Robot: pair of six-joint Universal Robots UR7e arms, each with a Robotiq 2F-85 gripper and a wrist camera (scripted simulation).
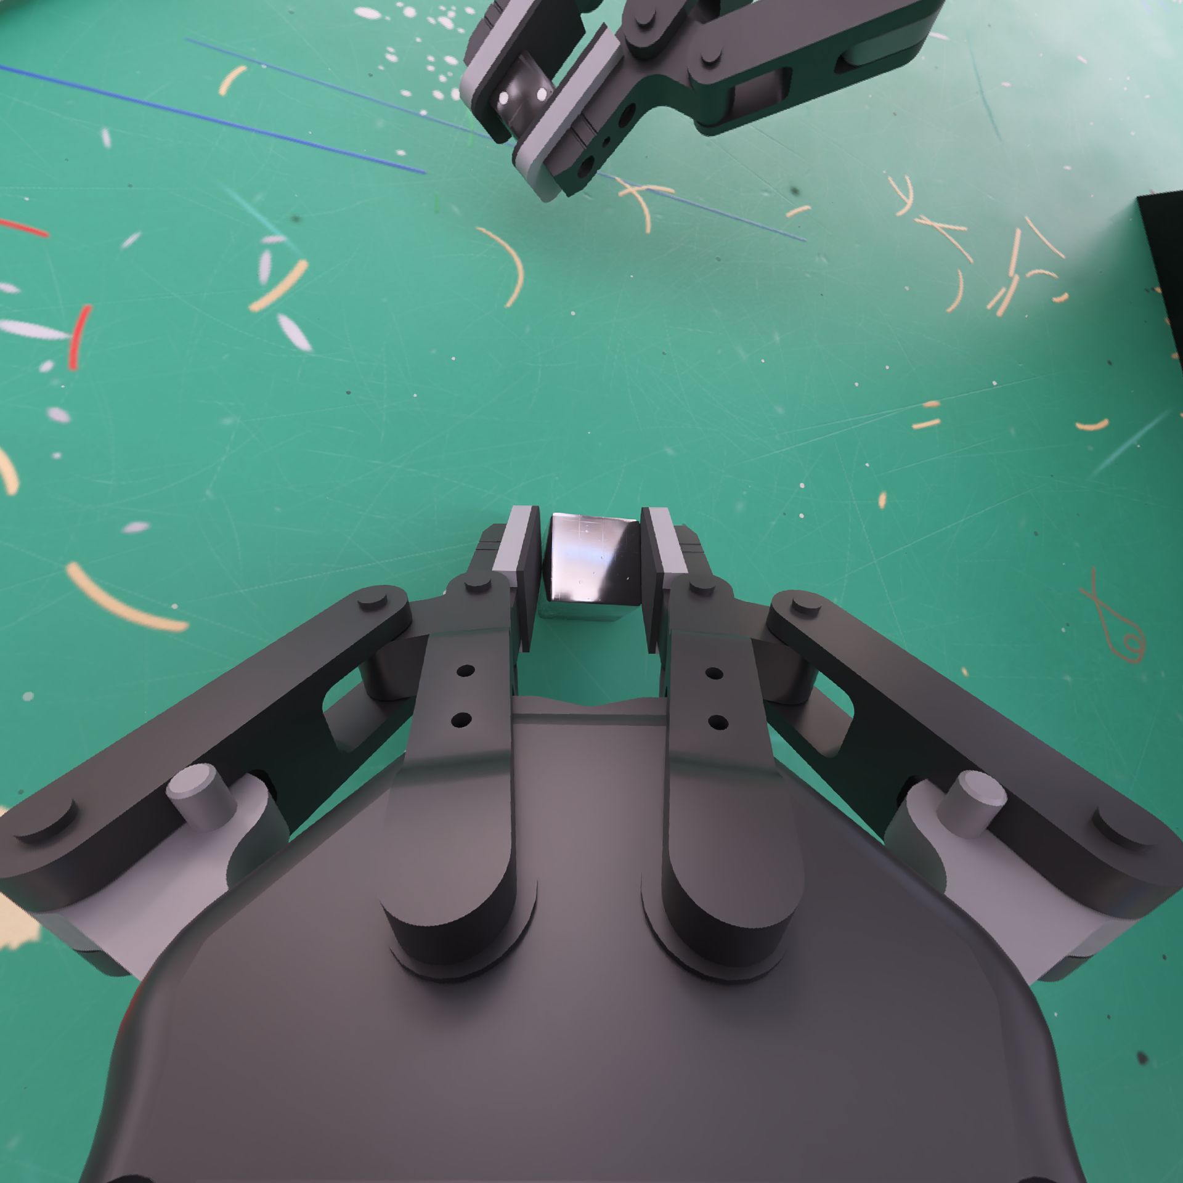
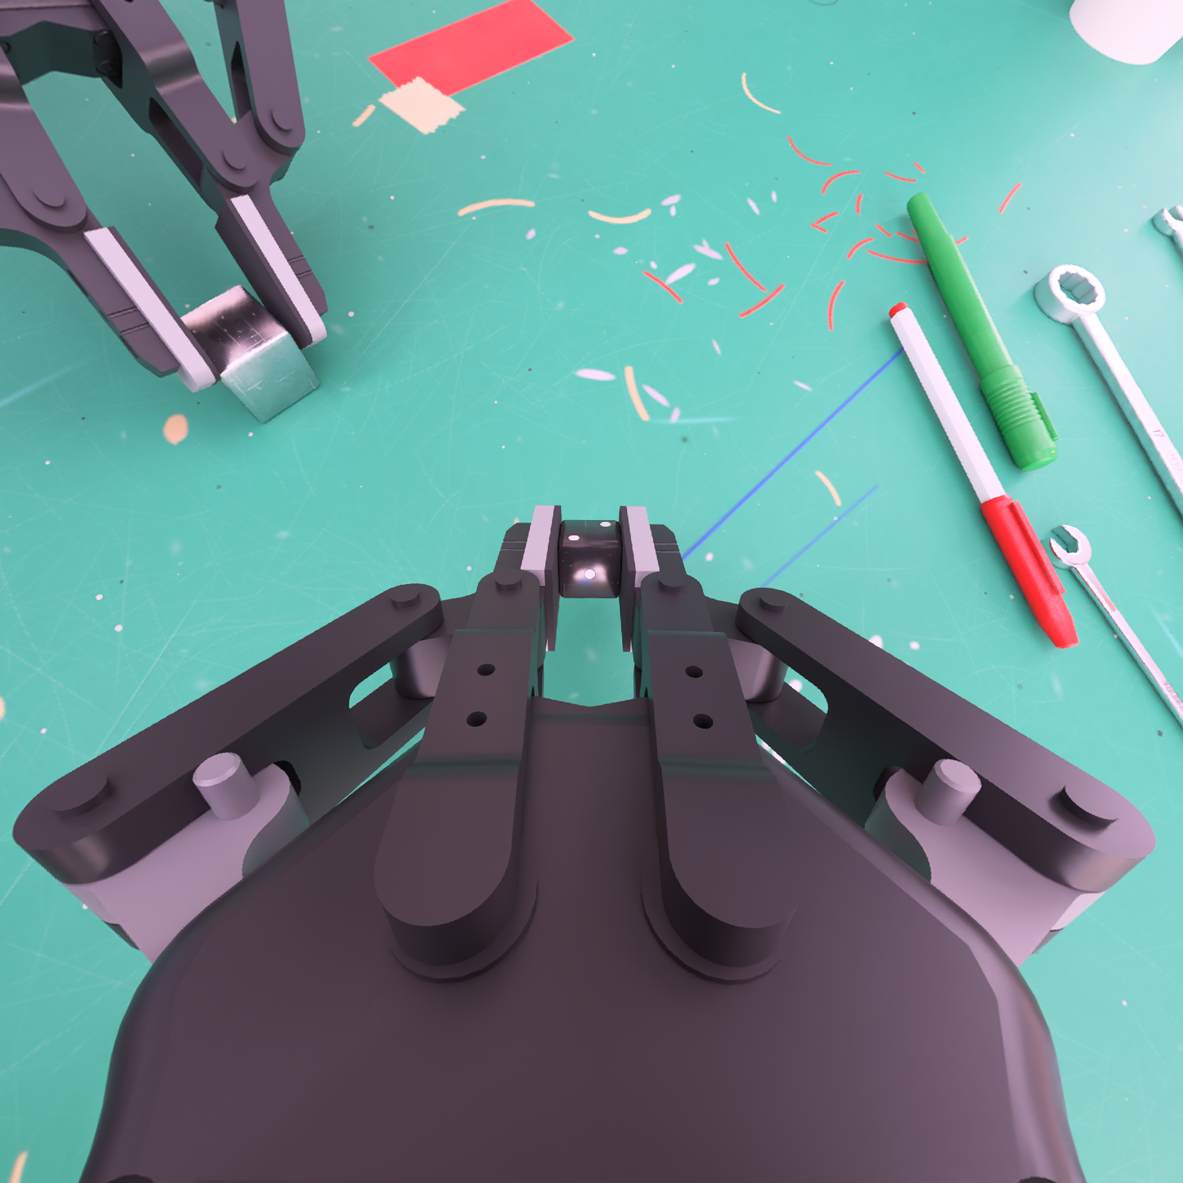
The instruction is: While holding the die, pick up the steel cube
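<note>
Steel cube (image 1: 592, 558) sits squarely between the left gripper's (image 1: 590, 563) pads, pinched at desk (image 1: 576, 384) level, so the coming move is likely straight up. At twelve o'clock beyond it, the right gripper (image 2: 589, 554) hangs apart, clamped on the black die (image 2: 589, 558).

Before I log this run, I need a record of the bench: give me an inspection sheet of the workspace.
Surface: green mat, scratched, with paint flecks and a red patch.
Job's things: steel cube between the left tool's pads, in the right wrist view low at the mat; black die in the right tool.
Clutter: green marker, red-capped white marker, three wrenches, a white object at the far corner.
Grippers: left tool shut on the cube; right tool shut on the die.
Cables: nothing seen.
Surroundings: dark edge beside the mat.
</note>
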